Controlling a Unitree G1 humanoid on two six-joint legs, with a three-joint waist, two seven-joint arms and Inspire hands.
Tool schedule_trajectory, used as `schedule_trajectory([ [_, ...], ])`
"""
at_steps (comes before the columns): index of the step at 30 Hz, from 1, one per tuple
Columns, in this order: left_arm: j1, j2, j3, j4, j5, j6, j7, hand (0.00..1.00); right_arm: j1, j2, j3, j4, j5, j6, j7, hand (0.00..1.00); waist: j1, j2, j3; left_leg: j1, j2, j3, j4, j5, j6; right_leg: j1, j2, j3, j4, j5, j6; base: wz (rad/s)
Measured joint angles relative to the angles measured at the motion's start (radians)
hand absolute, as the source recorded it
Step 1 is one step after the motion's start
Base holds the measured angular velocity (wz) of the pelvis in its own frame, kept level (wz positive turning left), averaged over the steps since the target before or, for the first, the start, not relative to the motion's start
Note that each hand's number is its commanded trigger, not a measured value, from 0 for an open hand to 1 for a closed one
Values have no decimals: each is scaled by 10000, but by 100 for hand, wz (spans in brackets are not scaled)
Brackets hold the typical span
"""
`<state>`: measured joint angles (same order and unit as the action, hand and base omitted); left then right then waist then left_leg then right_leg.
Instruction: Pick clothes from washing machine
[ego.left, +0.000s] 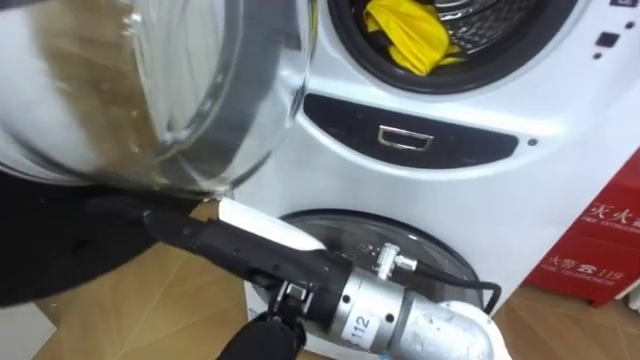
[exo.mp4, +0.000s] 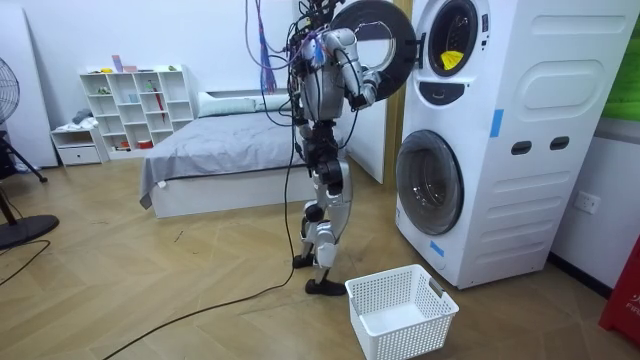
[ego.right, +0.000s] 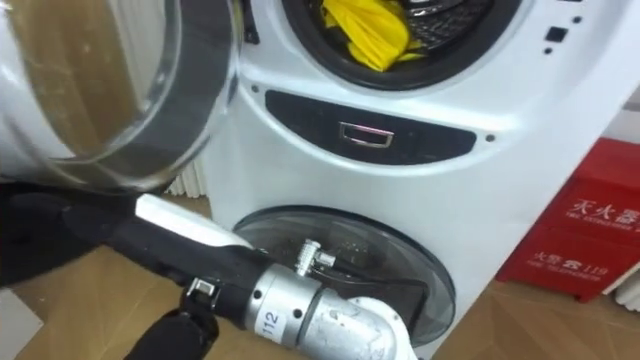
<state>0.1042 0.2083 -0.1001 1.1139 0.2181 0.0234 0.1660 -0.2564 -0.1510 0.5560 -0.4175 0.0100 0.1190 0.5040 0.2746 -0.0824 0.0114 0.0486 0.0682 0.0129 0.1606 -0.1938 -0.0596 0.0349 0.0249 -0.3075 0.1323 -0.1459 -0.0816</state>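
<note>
Two drums stacked in one white washing machine (exo.mp4: 520, 150), and the upper one has its round door (ego.left: 150, 90) swung wide open, off to the machine's left side as the robot looks at it. The clothes are still inside that upper drum: a bright yellow cloth (ego.left: 405, 35) sits bunched up right at the front of the opening, touching the dark rubber rim, with nothing holding it. The robot stands on the wood floor right in front of the machine, facing it, with one arm up at the open door. From the head camera its right hand (ego.left: 215, 238) reaches across the machine's front, below the upper drum and just under the bottom edge of the open door. Honestly can't tell what the fingers are doing, since the far end of the hand disappears into the dark patch under the door glass. The lower drum's door (ego.right: 350, 250) is closed, and there's a small chrome handle (ego.left: 405, 138) on the dark panel between the two drums. A white laundry basket (exo.mp4: 400, 310) sits on the floor just in front of the machine, near the robot's feet. A red box (ego.left: 600, 240) stands beside the machine on its right side. A bed (exo.mp4: 220, 150) and a white shelf (exo.mp4: 135, 105) are well away from the machine, behind the robot.
</note>
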Motion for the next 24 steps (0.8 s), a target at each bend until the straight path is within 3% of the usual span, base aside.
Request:
schedule_trajectory([
  [11, 112, -8, 178, 57, -935, 145, 150, 0, 6, -100, 19, 4, 293, 1, -140, 0, -36, 43, 25, -48, -101, 17, 42, -1, 3, 3, -95, 56, 25, -46, 65, 2],
  [17, 250, 14, 204, 73, -1278, 230, 195, 0, 325, -638, -126, 4, 151, 2, -216, 0, -523, 77, 13, -50, -100, 18, 56, -1, 3, 53, -96, -10, 32, -50, 72, 4],
  [19, 203, 4, 230, 64, -1284, 230, 193, 0, 638, -973, -525, 4, 74, 10, -202, 0, -663, 88, 1, -55, -97, 88, 56, -1, 4, 32, -104, -2, 47, -50, 72, 0],
  [24, 238, 10, 332, 65, -1238, 200, 212, 0, 868, -1297, -1229, 3, -611, 9, -220, 0, -991, 35, -39, -47, -103, 155, 51, 14, 28, -4, -111, 79, 46, -50, 73, -3],
])
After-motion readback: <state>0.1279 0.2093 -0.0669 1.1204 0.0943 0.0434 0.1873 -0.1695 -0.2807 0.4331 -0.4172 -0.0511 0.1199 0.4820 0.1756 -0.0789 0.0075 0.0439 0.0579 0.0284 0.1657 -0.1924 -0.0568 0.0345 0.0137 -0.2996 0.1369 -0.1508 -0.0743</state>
